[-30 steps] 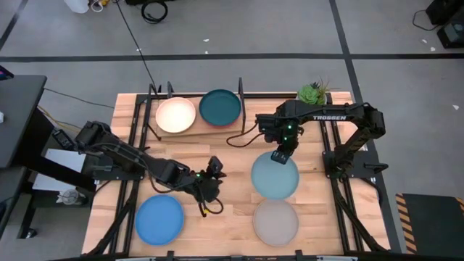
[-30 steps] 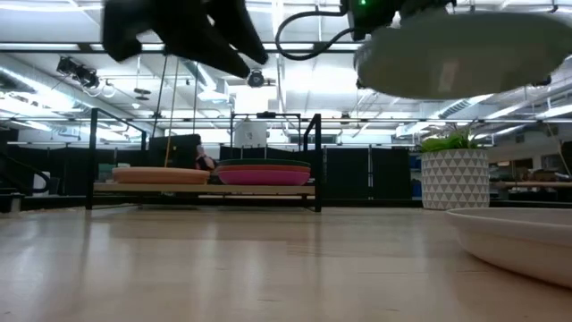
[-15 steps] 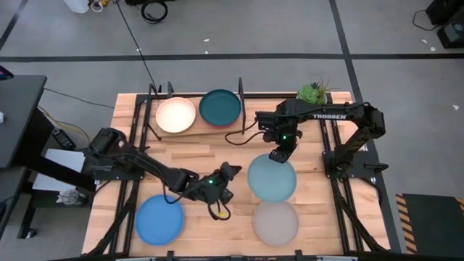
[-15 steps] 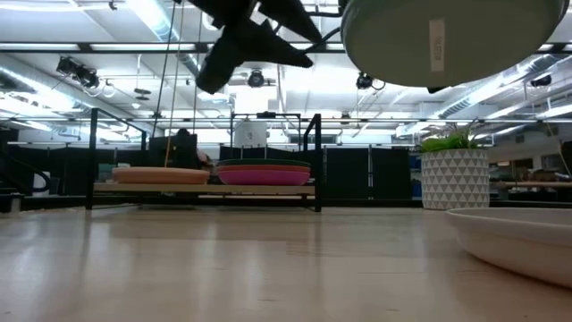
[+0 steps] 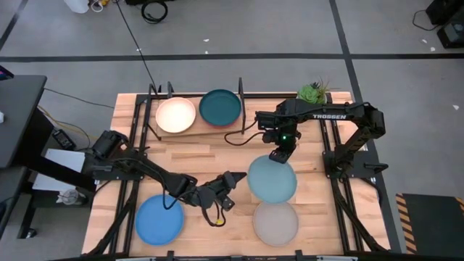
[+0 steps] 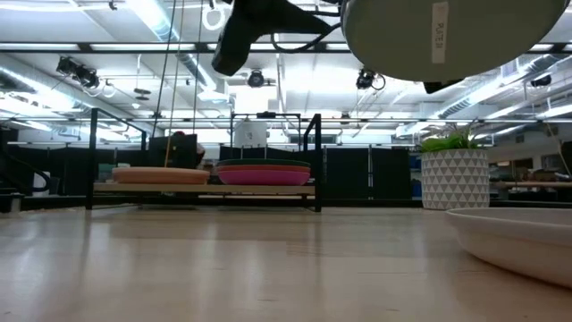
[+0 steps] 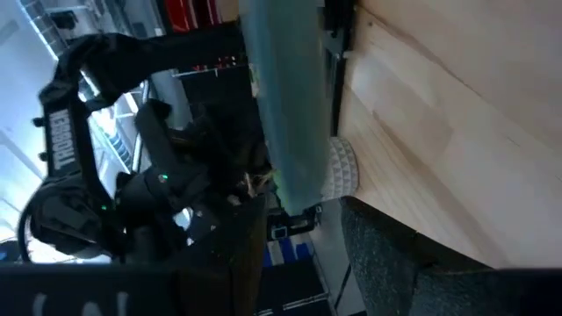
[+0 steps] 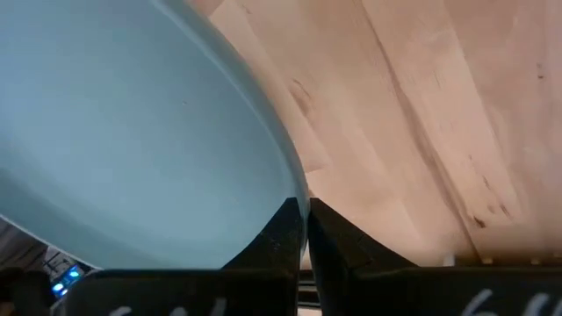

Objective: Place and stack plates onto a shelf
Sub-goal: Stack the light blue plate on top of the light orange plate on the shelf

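Observation:
My right gripper is shut on the pale teal plate, which hangs in the air above the table's middle-right and fills the top of the low view. My left gripper is open and level in the air, just left of that plate's rim, touching nothing; its wrist view shows the plate edge-on. The grey plate and the blue plate lie flat on the table near its near edge. On the shelf, the cream plate sits alone and the dark teal plate tops a stack. My right gripper pinches the pale teal plate's rim at its far edge between the two fingers, one finger on the plate's upper face and one beneath. The fingers come from the far side, slanting down. The plate is lifted clear and roughly level.
A potted plant stands at the far right corner, in a white pot in the low view. Black frame rails run along both table sides. The shelf's black posts rise at its corners. Bare wood lies between the shelf and the near plates.
My left arm has swung from beside the blue plate toward the table's right and risen, its gripper now pointing at the pale teal plate's left rim. My right gripper has raised the pale teal plate higher and shifted it slightly toward the left.

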